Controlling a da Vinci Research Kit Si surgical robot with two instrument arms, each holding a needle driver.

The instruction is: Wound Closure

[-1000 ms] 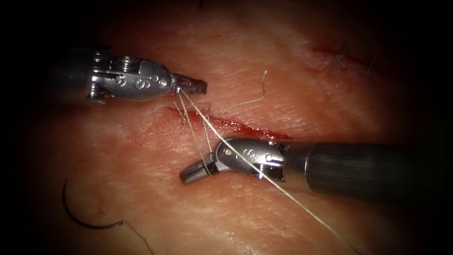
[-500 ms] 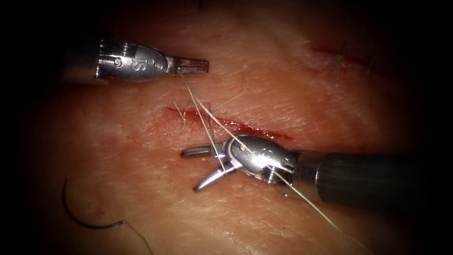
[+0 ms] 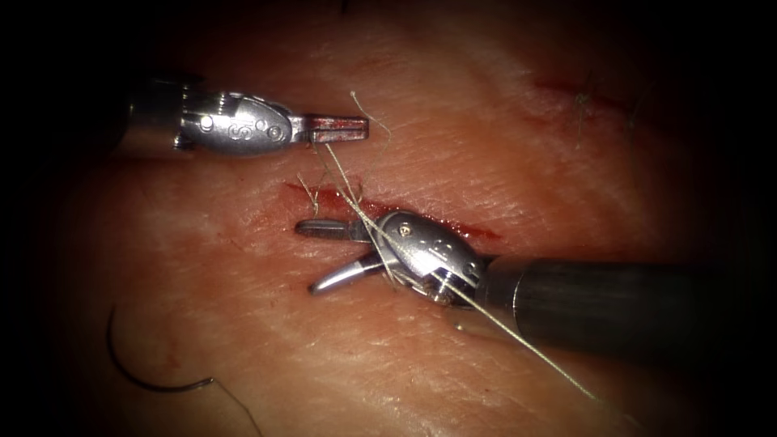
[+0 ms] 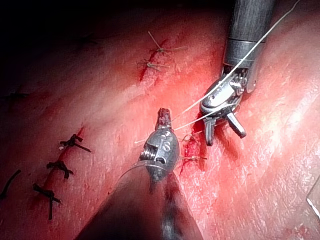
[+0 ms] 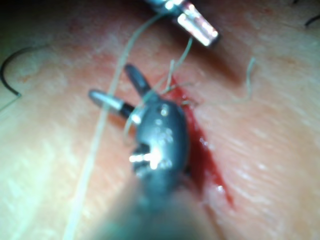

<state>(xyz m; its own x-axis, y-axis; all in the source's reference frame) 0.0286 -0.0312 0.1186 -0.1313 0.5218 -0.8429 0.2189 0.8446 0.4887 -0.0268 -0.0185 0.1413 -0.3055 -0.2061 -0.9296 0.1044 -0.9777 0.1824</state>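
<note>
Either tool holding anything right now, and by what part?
Left tool: shut on the thread, away from its short free end. Right tool: open, holds nothing. Needle lies loose on the tissue, left of the cut.

Curved dark needle [image 3: 137, 368] lies free on the tissue [image 3: 502, 154], left of the cut [image 3: 388, 212]; pale thread [image 3: 518, 340] trails from its end.

Toward the upper right of the endoscope view lies a second short red cut [image 3: 579, 87], with pale thread ends [image 3: 583, 105] standing out of it. The left wrist view shows other closed cuts: a row of three dark stitches [image 4: 61, 167] knotted across one line, a separate dark strand [image 4: 10, 183] near them, and two pale stitches [image 4: 160, 49] across another.
</note>
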